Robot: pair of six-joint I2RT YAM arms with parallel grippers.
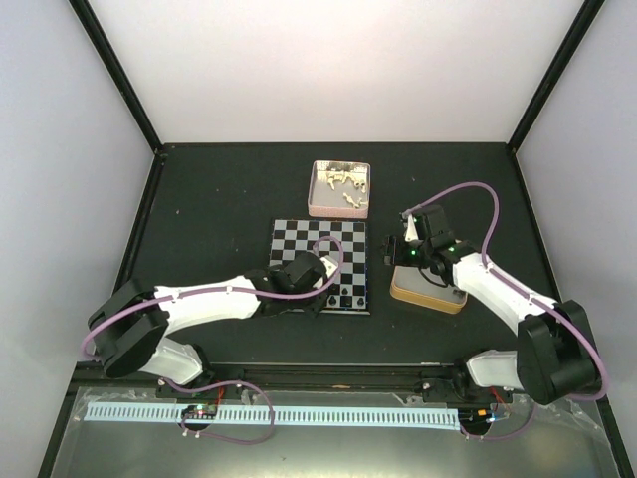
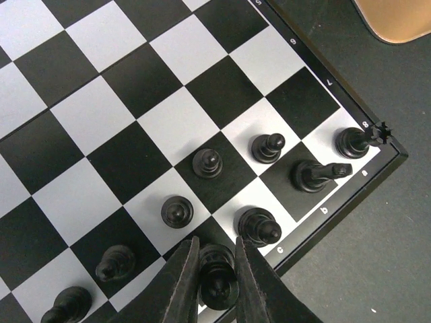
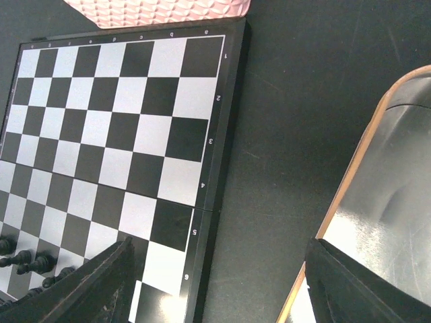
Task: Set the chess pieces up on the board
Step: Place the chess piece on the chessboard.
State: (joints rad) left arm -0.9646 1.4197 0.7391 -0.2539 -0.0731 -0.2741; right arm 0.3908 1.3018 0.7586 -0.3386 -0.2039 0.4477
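Observation:
The board (image 1: 318,249) lies mid-table; it also shows in the left wrist view (image 2: 168,101) and the right wrist view (image 3: 121,121). Several black pieces stand along its near right corner (image 1: 350,299), among them a rook (image 2: 353,141), a knight (image 2: 313,175), a bishop (image 2: 259,225) and pawns (image 2: 207,163). My left gripper (image 2: 219,282) is shut on a black piece (image 2: 219,269) standing on the edge row beside the bishop. My right gripper (image 3: 222,289) is open and empty above the gap between the board's right edge and a tan tin. Cream-white pieces (image 1: 343,184) lie in a pink tin.
The pink tin (image 1: 315,189) stands just behind the board; its edge shows in the right wrist view (image 3: 161,10). The tan-rimmed tin (image 1: 428,294) with a silvery inside (image 3: 397,202) sits right of the board, under the right arm. Black frame posts rise at the table's corners.

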